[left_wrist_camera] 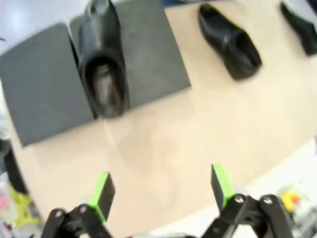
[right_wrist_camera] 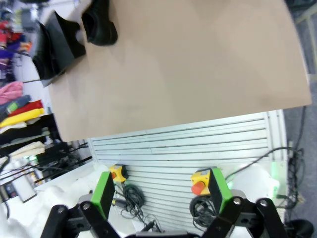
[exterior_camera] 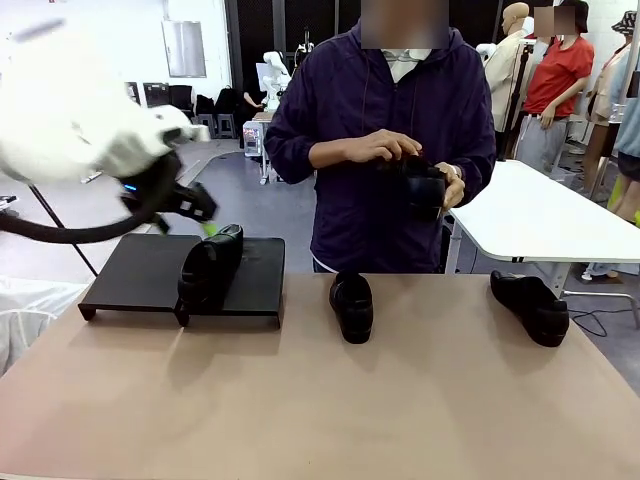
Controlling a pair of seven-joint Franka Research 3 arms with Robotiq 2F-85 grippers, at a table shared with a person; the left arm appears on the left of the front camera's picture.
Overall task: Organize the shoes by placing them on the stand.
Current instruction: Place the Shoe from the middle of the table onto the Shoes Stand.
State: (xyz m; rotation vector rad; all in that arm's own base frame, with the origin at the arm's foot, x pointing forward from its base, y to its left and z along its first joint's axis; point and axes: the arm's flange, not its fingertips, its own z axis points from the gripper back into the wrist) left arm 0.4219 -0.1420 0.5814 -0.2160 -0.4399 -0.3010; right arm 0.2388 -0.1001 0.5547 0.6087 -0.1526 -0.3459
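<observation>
Fingers (left_wrist_camera: 102,192) of the left gripper (left_wrist_camera: 161,188) spread wide and empty over the stand (exterior_camera: 135,270). One shoe (exterior_camera: 210,265) rests on the stand's right half, a second shoe (exterior_camera: 351,306) on the table (exterior_camera: 300,400) right of it, a third shoe (exterior_camera: 530,307) farther right, a fourth shoe (exterior_camera: 422,187) in the person's hands (exterior_camera: 380,148) behind. Right gripper (right_wrist_camera: 161,188) gapes empty, well off the stand

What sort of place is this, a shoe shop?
Likely a robotics lab, not a shop: the left gripper hangs over the table, and emergency-stop buttons with loose cables lie on a white slatted platform.
</observation>
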